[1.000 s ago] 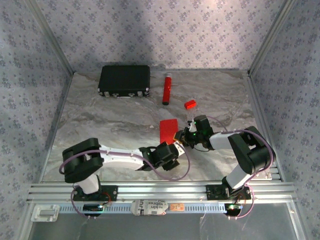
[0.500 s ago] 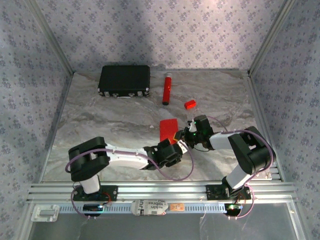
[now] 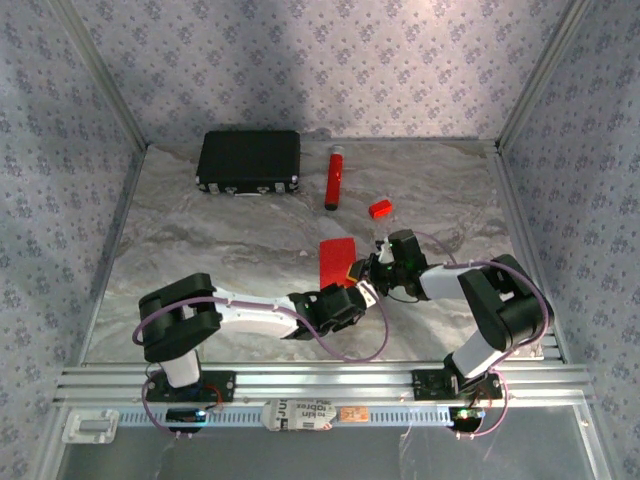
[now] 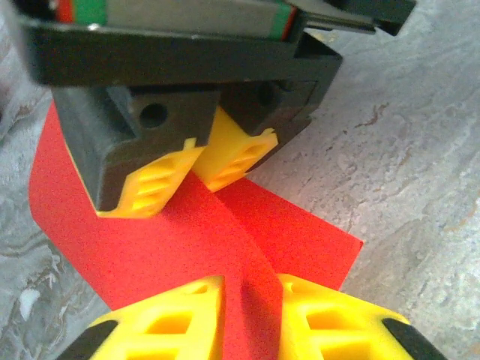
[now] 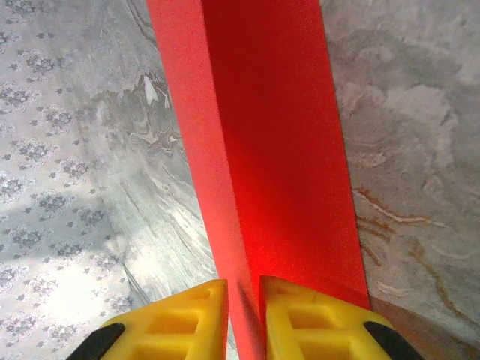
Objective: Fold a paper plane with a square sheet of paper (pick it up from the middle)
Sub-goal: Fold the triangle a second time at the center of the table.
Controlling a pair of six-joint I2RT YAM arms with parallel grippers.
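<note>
Near the middle of the table, the red paper lies with its near end pushed up into a ridge. Left jaws are pinched narrow on that ridge, and right jaws are clamped on the paper just beside them.

A sheet of paper lies near the middle of the worktop. Its near end rises into a fold, pinched by the left pincer from the near left and by the right pincer from the right, the two almost touching. A case sits at the far left. A tube lies just right of it. A small block lies right of the tube, behind the right pincer.
</note>
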